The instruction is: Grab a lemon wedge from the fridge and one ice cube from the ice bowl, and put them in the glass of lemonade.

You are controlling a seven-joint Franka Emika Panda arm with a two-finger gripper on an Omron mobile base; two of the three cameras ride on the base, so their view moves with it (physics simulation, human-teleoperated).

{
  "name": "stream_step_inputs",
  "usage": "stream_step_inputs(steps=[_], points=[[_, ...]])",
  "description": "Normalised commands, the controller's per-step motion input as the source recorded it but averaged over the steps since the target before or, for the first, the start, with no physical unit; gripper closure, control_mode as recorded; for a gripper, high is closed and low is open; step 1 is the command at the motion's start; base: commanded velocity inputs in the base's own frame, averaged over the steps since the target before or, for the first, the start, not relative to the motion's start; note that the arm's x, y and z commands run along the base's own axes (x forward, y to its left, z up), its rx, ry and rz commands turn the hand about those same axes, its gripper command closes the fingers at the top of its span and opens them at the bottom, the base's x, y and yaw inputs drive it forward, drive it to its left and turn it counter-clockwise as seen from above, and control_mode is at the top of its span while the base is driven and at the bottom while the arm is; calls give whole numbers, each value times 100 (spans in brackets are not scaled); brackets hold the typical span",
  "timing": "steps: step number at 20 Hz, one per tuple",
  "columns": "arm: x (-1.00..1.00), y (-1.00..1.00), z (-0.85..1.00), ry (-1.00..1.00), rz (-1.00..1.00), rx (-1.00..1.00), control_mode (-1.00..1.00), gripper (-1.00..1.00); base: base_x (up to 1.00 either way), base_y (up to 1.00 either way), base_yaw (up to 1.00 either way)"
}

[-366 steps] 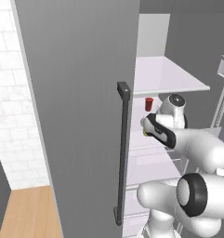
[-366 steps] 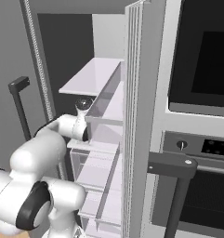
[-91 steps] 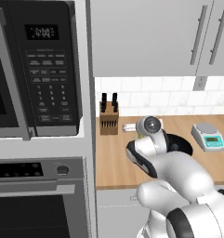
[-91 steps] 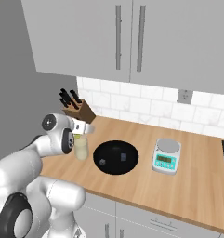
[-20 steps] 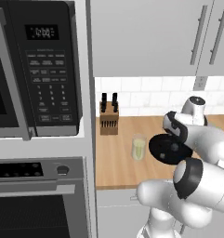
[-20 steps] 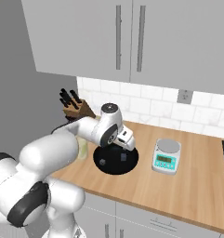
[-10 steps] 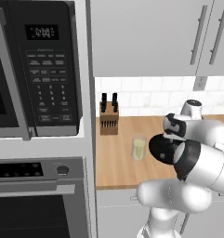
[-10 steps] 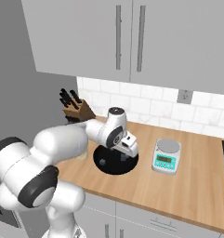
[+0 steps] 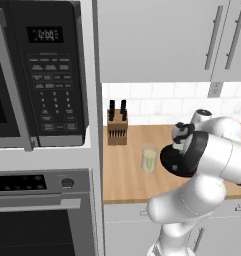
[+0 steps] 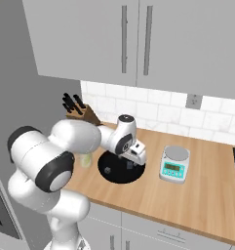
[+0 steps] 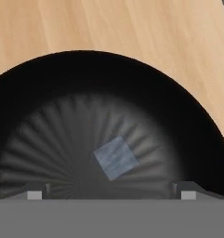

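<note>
One of the ice cubes (image 11: pixel 115 157) in the ice bowl (image 11: pixel 48 79), under the wide-spread pincer (image 11: pixel 108 191).

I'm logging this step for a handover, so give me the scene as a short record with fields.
place: wooden counter
ice bowl: black, holds pale ice cubes
tool: open, over the bowl, cube between the fingertips' line
glass of lemonade: upright, left of the bowl
kitchen scale: right of the bowl
knife block: by the tiled wall

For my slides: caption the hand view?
Open claw poised above an ice cube in the black ice bowl.
</note>
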Motion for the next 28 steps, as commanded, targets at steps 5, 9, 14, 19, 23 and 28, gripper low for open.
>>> stream_step_inputs(steps=[5,9,14,19,23,28], points=[[5,-18,-32,4,0,0,-100,-100,0,0,0],[3,-12,-29,4,0,0,-100,-100,0,0,0],[10,0,-18,2,0,0,-100,-100,0,0,0],[0,1,-23,2,0,0,-100,-100,0,0,0],[13,4,-22,1,0,0,-100,-100,0,0,0],[0,1,0,0,0,0,-100,-100,0,0,0]])
